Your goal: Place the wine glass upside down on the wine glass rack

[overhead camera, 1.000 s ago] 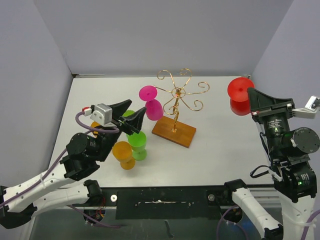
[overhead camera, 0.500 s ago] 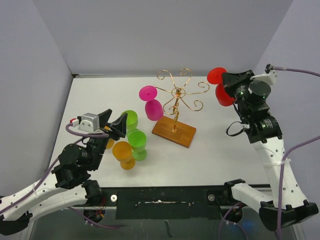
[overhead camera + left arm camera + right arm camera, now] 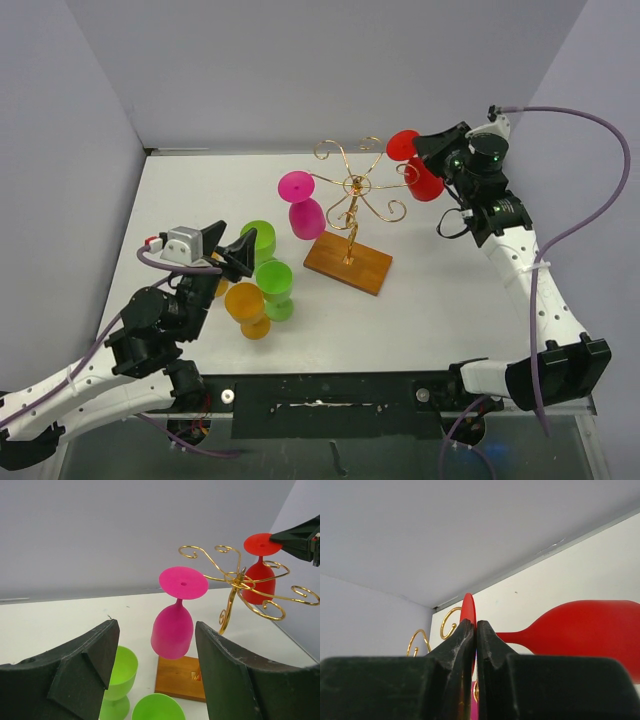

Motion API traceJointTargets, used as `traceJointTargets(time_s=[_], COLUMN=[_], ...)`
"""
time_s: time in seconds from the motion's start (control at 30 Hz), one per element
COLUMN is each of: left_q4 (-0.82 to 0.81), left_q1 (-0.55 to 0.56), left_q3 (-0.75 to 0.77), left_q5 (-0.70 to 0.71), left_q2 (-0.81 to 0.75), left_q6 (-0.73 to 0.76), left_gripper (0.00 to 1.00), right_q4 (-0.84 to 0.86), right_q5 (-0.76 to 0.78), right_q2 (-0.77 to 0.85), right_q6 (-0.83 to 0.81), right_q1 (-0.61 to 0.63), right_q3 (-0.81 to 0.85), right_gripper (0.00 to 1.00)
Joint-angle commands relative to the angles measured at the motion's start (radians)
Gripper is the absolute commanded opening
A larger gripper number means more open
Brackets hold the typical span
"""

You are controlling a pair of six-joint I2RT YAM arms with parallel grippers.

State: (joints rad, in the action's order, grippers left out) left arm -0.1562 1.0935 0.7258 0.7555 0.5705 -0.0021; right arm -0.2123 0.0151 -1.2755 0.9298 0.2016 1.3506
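Three grey walls [image 3: 300,70], white table [image 3: 440,290]

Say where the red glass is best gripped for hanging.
The red glass by its flat foot, pinched edge-on from the side away from the rack, as the right gripper does: bowl hangs down, stem free for a wire arm.

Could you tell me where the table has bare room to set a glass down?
Bare table lies right of the rack's wooden base and at the far left corner. Crowded: green glasses and orange glass beside the left claw.
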Motion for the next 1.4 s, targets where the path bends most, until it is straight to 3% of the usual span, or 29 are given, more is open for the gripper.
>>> traceJointTargets(time_s=[0.0,0.87,1.37], left_q4=[-0.016,0.009,0.014], left_q1=[0.006,0.020,0.022], left_q3=[0.014,0.022,0.025], left_q5=[0.002,0.024,0.018], left_q2=[-0.019,-0.031,-0.011], left_q6=[-0.013,-0.022,-0.022], left_gripper=[0.61,0.61,0.61], right_q4=[0.076,0.074,0.102], right_q5=[-0.096,-0.421,-0.406], right_q2=[-0.016,-0.014,0.116], right_q6=[-0.034,0.006,0.053], right_q1=[-0.011,-0.015,0.028], right_q3=[0.084,0.053,-0.084], right_gripper=[0.00,0.00,0.00])
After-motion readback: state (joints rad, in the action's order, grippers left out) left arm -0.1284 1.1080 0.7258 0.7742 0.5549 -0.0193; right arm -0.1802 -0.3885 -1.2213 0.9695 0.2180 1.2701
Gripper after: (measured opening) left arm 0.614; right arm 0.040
